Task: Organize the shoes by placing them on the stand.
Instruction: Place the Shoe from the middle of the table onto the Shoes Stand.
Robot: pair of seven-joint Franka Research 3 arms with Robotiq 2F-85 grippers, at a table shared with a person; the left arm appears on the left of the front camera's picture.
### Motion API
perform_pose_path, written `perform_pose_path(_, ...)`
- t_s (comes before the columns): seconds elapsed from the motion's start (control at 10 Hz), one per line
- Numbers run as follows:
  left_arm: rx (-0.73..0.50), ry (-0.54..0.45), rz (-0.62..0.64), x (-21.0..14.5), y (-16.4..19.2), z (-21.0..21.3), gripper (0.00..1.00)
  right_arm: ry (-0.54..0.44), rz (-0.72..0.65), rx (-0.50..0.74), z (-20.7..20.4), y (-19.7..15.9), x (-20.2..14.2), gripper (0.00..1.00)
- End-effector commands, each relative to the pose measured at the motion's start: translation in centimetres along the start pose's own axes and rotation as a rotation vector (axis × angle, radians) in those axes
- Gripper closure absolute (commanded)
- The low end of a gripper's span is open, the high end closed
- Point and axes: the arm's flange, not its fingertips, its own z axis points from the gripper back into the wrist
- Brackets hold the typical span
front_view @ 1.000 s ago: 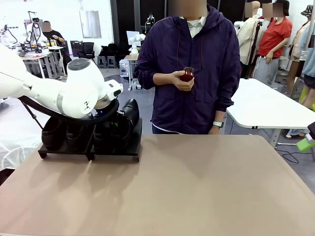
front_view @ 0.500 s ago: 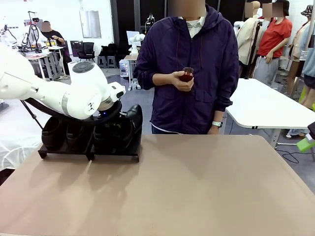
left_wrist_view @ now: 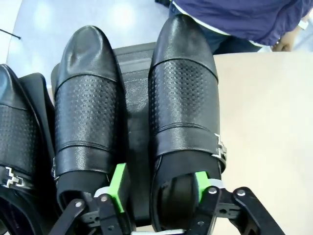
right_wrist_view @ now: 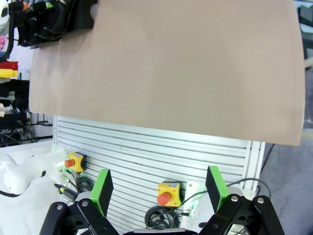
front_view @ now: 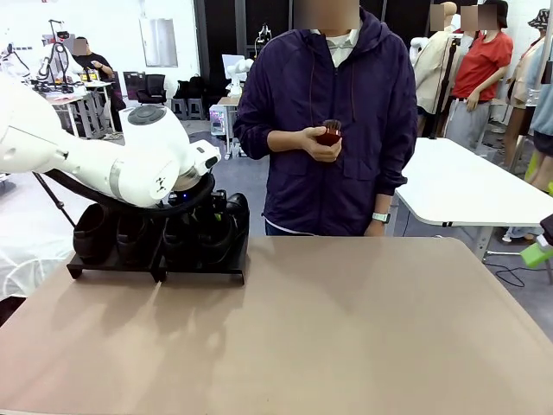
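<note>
**Rightmost shoe set level on the stand**

Since a second ago the rightmost shoe [left_wrist_view: 182, 112], then tipped up on its heel end against the left arm, lies flat on the stand [front_view: 199, 270], and the left gripper [left_wrist_view: 159, 188] has parted its jaws around the shoe's collar; one green pad sits between the two nearer shoes, the other at the collar's far side, and no firm grip shows.

Counted left to right in the front view, four black shoes [front_view: 160, 235] stand in a row on two low black platforms set side by side at the table's [front_view: 346, 328] far left corner. The left wrist view shows three of them: glossy leather, rounded toes, a perforated band across each vamp, and a small metal buckle at the side. Their long axes run parallel, toes pointing away from the robot toward the person's side.

A person in a dark purple hooded jacket stands behind the table holding a small reddish-brown brush [front_view: 327, 132].

The right gripper [right_wrist_view: 159, 188] hangs wide open, holding nothing, over the table's near edge.
</note>
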Motion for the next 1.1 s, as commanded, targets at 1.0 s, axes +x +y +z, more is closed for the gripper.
perform_pose_path(1.0,-0.443,0.533,-0.417,-1.8,2.8,20.9,0.00,0.002,0.016,0.016,0.3,-0.1,0.1,0.00)
